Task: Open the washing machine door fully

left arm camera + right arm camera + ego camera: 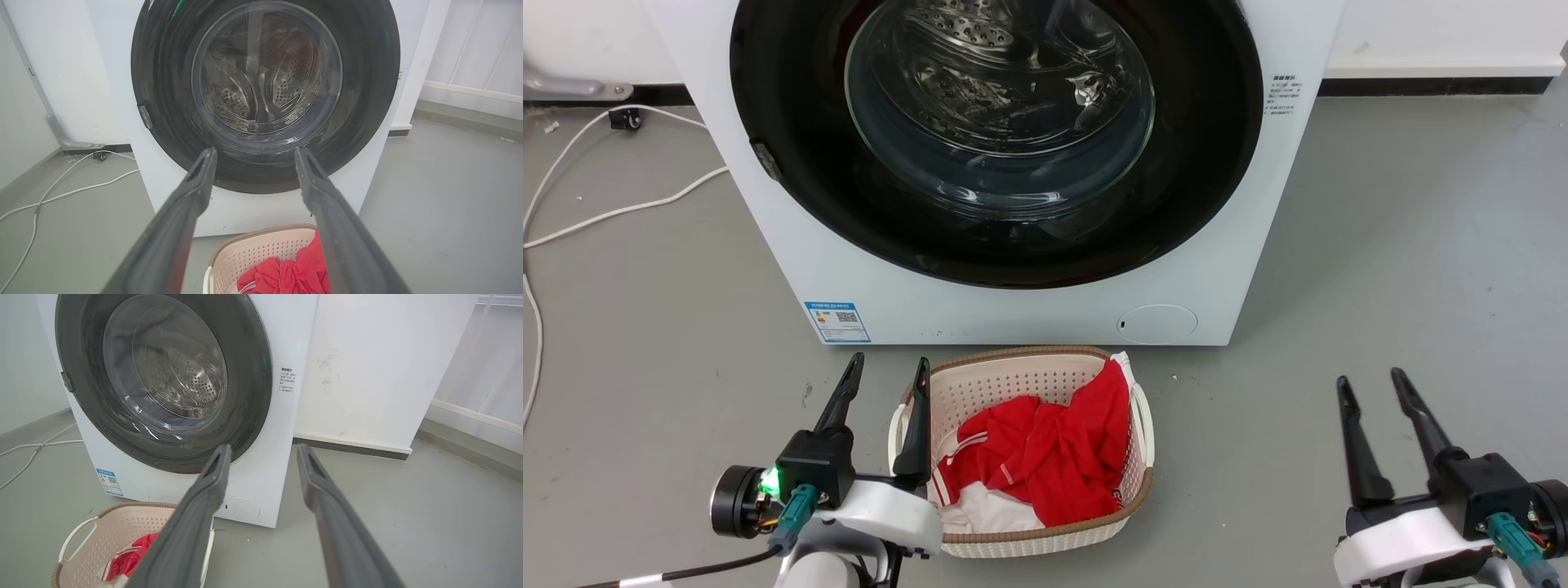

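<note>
The white washing machine (792, 245) (253, 208) (282, 416) stands on the grey floor ahead. Its door (792, 122) (163, 81) (249, 375), a glossy black disc with a clear glass bowl at centre, lies flat against the front, shut. A small latch piece (766, 160) (144, 116) (67, 381) sits on the door's left rim. My left gripper (888, 371) (253, 155) hovers open low at the left, well short of the door. At the lower right my right gripper (1370, 384) (263, 451) is open too, nothing between its fingers.
A pale plastic basket (1029, 367) (245, 249) (122, 522) with red and white clothes (1054, 449) sits on the floor just before the machine. White cables (605, 212) (61, 192) trail over the floor at the left. A white wall (388, 367) rises to the machine's right.
</note>
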